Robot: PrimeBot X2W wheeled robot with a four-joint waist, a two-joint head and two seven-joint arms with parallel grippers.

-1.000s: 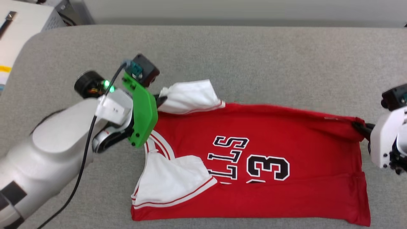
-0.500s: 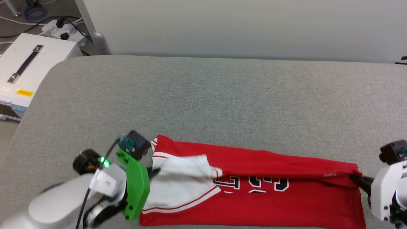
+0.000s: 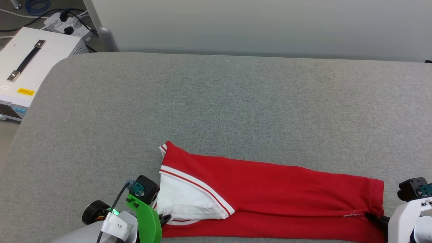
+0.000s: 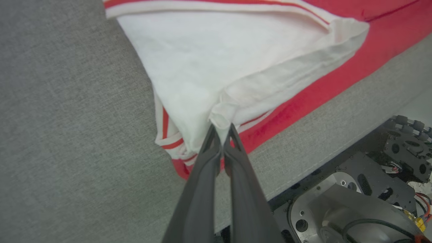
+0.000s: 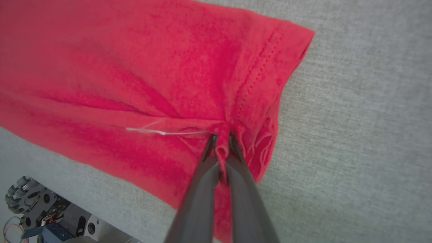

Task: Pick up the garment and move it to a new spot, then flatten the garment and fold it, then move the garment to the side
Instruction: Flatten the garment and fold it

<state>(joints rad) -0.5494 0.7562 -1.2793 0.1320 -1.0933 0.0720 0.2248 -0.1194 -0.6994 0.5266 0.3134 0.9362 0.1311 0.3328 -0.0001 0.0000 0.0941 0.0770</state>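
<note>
Folded garment hugs surface's near edge

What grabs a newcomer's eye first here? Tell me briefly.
The red garment lies folded into a long band along the near edge of the gray cushion. The left gripper pinches its white sleeve, and the right gripper pinches the red hem at the other end.

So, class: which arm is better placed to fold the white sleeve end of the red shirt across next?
Left, probably. The left jaws are shut on the white short sleeve of the red jersey-style shirt; the right jaws pinch its red hem corner at the opposite end.
</note>
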